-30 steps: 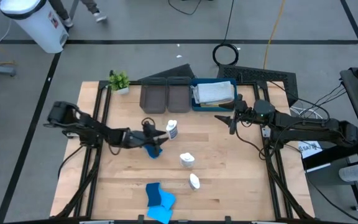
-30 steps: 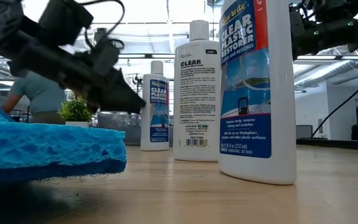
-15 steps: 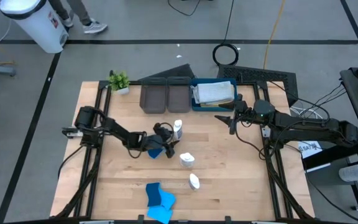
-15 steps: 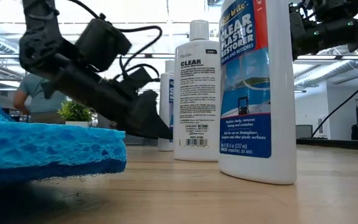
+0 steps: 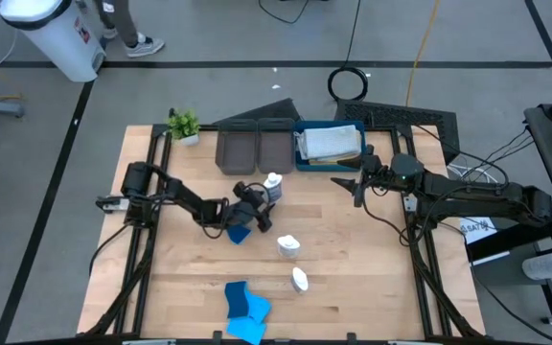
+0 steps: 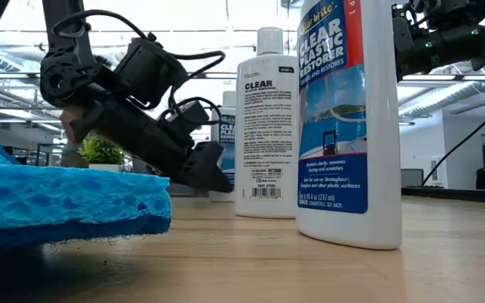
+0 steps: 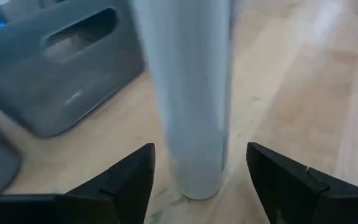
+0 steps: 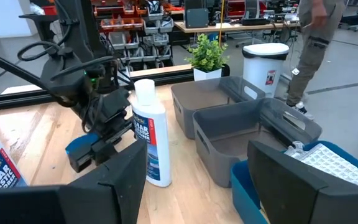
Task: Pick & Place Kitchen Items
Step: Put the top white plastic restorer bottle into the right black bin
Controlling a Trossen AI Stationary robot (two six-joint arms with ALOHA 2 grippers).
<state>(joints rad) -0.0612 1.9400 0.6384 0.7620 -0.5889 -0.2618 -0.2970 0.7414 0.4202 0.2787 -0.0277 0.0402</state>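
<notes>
A white bottle with a blue label [image 5: 273,185] stands upright on its base [image 7: 194,186] on the wooden table, in front of the grey trays. My left gripper [image 5: 262,203] is low over the table, open. Its fingers [image 7: 129,180] stand on either side of the bottle's lower body with a gap on both sides. A dark-blue sponge [image 5: 239,233] lies under that arm. Two more white bottles [image 5: 288,245] [image 5: 300,280] stand nearer the front. My right gripper [image 5: 350,182] hangs open at the right, above the table, holding nothing.
Two grey trays [image 5: 257,150] and a blue tray [image 5: 305,158] holding a folded light cloth [image 5: 331,142] stand along the far edge. A potted plant [image 5: 184,125] is at the far left. Blue sponges [image 5: 245,309] lie at the front edge. A person [image 8: 316,37] walks beyond the table.
My left gripper has reached toward the table's right and far side and sunk closer to the table, up to the white bottle, with its wrist rolled a little. That bottle now stands slightly farther toward the far right than it did.
</notes>
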